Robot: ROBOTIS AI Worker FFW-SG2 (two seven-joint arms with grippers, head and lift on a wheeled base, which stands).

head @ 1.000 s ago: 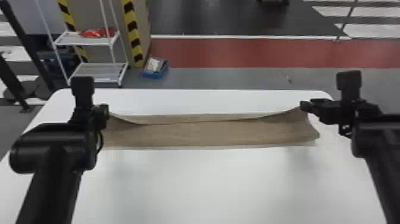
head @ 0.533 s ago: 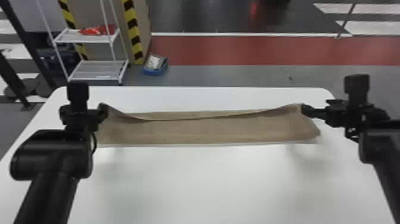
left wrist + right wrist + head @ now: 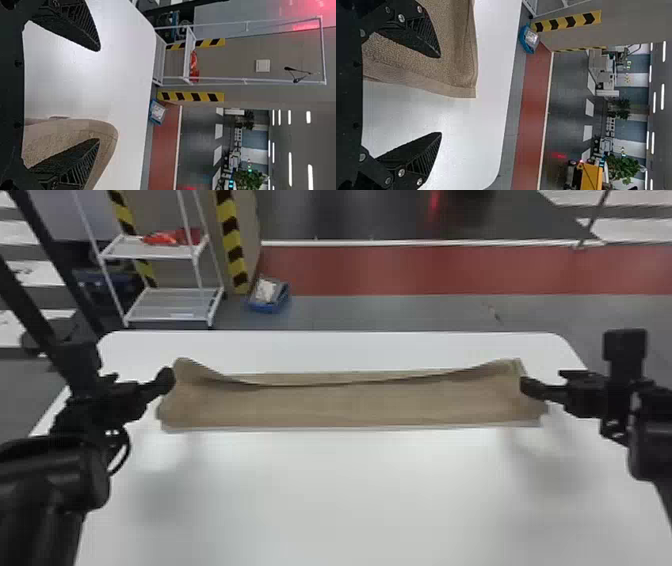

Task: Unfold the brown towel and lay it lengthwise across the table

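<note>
The brown towel [image 3: 350, 402] lies as a long strip from left to right over the white table, its upper edge curled up at both ends. Beside its left end is my left gripper [image 3: 167, 382]; in the left wrist view that gripper [image 3: 99, 95] stands open, one finger over the towel [image 3: 71, 134] and the other above bare table. At the right end is my right gripper [image 3: 527, 387]. The right wrist view has this gripper [image 3: 441, 95] open too, one finger against the towel's face and a towel corner [image 3: 462, 85] between the spread fingers, gripped by neither.
The white table [image 3: 350, 500] extends in front of the towel, with a narrow strip behind it. Past the far edge stand a white rack [image 3: 172, 307] at the left and a blue box [image 3: 270, 297] on the floor.
Both grippers have moved outward, away from the towel's middle, and the left one has let go of the towel's left end. The towel's back corners still stand raised.
</note>
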